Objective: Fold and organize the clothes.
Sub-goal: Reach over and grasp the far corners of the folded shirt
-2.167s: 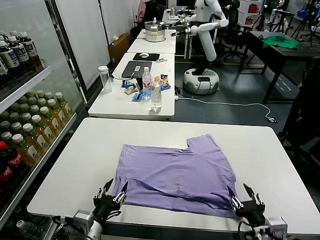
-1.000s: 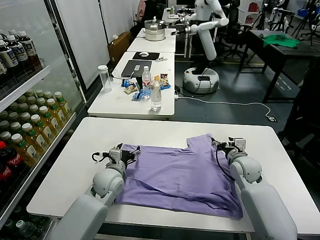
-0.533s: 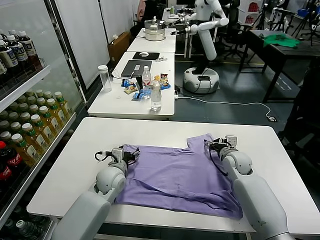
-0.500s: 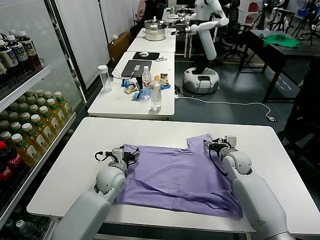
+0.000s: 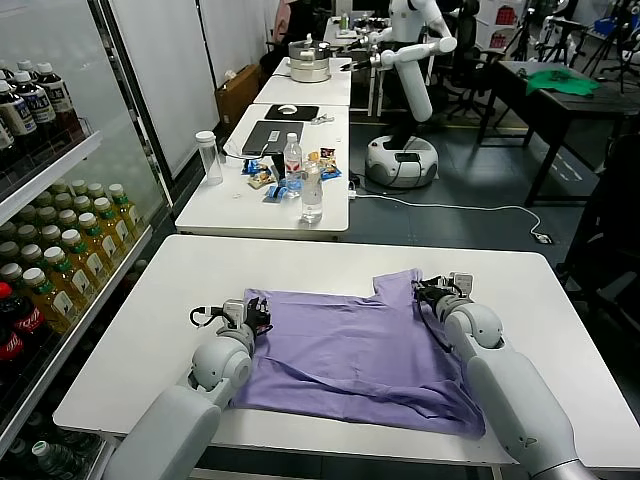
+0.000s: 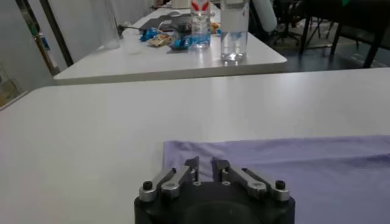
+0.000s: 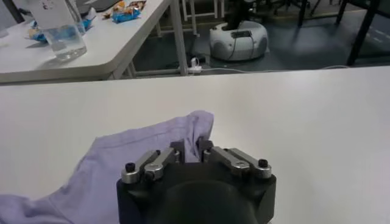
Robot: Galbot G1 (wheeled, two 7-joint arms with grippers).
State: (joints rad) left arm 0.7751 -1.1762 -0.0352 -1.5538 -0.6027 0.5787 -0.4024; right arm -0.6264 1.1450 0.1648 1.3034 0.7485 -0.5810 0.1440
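The lavender-purple T-shirt (image 5: 350, 350) lies partly folded on the white table (image 5: 200, 270). My left gripper (image 5: 255, 311) lies low at the shirt's far left corner. In the left wrist view its gripper (image 6: 205, 165) has its fingers drawn close, with the flat purple hem (image 6: 292, 161) between them. My right gripper (image 5: 428, 292) is at the far right sleeve. In the right wrist view the gripper (image 7: 190, 147) is shut on a raised fold of the sleeve (image 7: 134, 155).
A second white table (image 5: 270, 200) beyond holds water bottles (image 5: 312, 190), snacks and a laptop. A drinks shelf (image 5: 60, 250) stands on the left. A white robot (image 5: 410, 60) and a dark table with a green garment (image 5: 562, 84) are at the back.
Both arms reached from the shirt's near edge to its far corners. Their open fingers have drawn in on the fabric. In the last half second they barely moved.
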